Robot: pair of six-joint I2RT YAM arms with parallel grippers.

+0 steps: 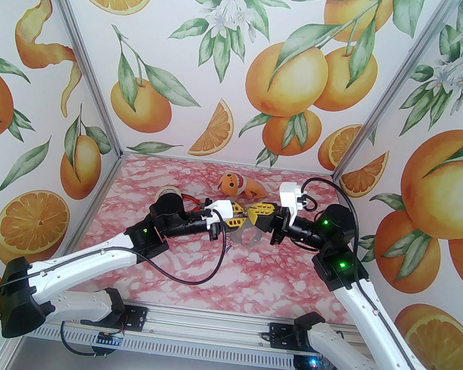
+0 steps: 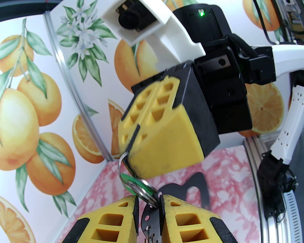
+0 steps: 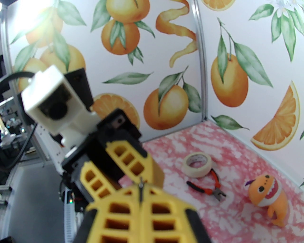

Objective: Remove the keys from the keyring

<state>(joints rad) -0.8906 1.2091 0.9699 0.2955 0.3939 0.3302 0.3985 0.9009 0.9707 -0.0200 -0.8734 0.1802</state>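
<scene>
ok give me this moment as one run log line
left gripper: jaws narrow around keyring, grip unclear | right gripper: shut on silver ring | green key: on silver ring

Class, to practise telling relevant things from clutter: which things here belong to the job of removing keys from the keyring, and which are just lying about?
Belongs to the job:
- keyring
- green key

Just lying about:
- tape roll
- red-handled pliers
- orange plush toy

The left tool (image 1: 244, 217) and right tool (image 1: 252, 215) meet tip to tip, the keyring (image 1: 245, 244) hanging below them.
</scene>
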